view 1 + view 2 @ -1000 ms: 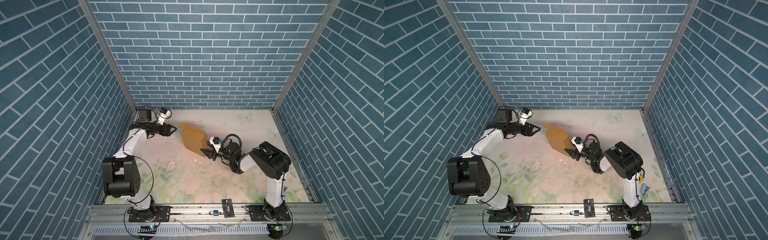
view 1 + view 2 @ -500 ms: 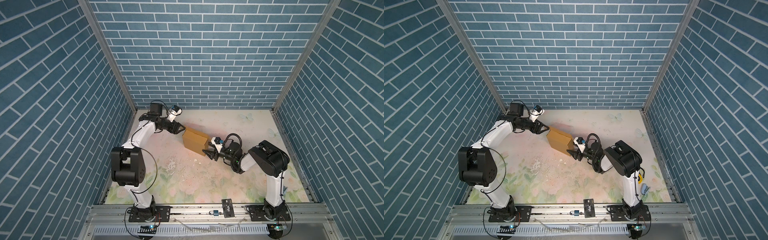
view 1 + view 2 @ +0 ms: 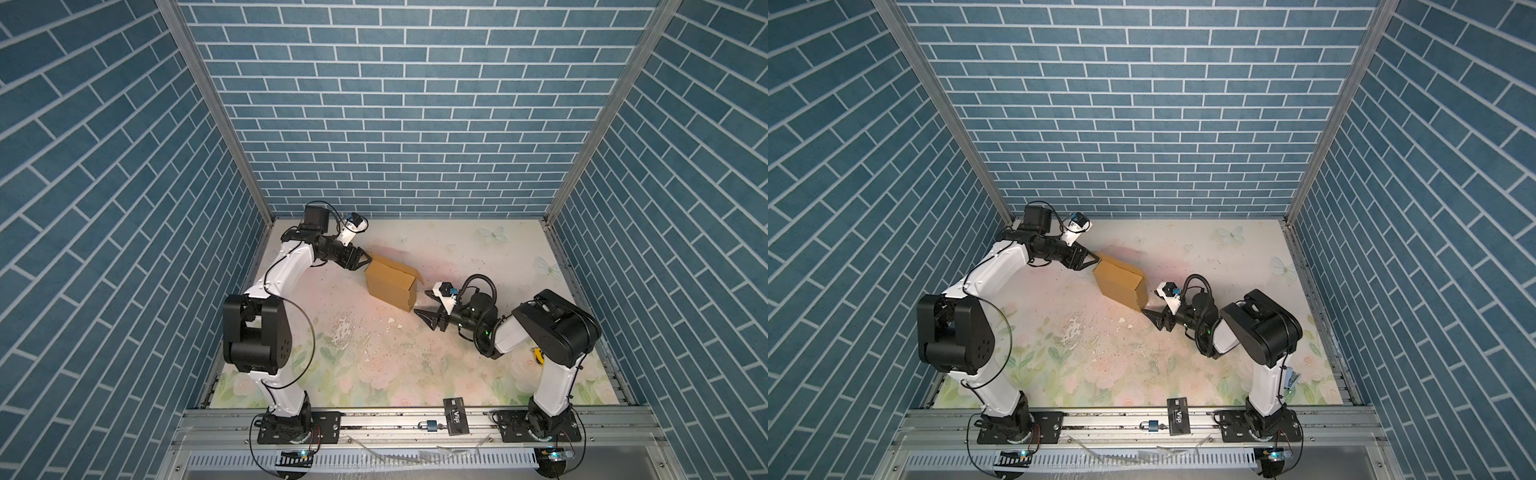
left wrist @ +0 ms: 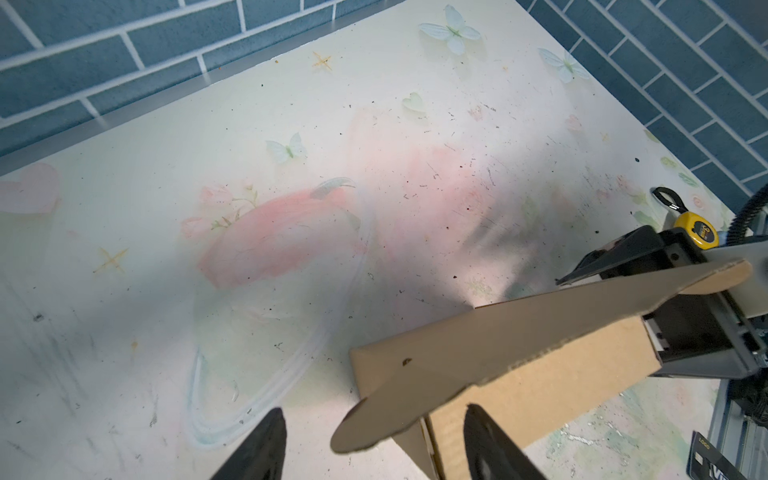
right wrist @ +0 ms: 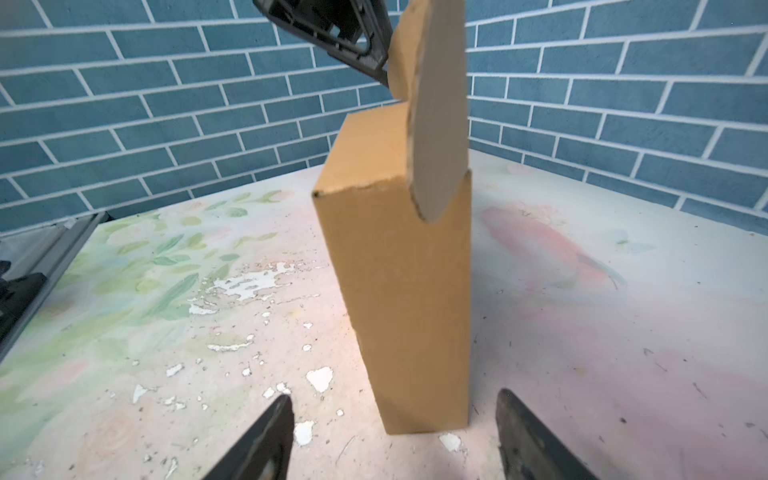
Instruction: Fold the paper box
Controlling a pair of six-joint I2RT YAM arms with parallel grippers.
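Right jaws have widened beside the paper box (image 3: 390, 286); left jaws stay part open.

The black card (image 3: 456, 422) reads "VIP"; nothing else is legible.

Looking like a robotics lab test cell rather than a home or a shop. Standing boxed in on three sides by panels (image 3: 399, 104) printed with blue brick, joined at the corners by bare aluminium posts (image 3: 217, 112). Carrying a left arm (image 3: 286, 270) and a right arm (image 3: 555, 374), both white and black, bolted through black base plates (image 3: 328, 428) onto an aluminium rail (image 3: 390, 417) along the open front. Wearing a scuffed, peeling floral sheet (image 3: 374, 374) as a tabletop. Showing a padlock (image 3: 428, 425), a black card (image 3: 456, 415) and a yellow tape measure (image 4: 696, 230) lying about.
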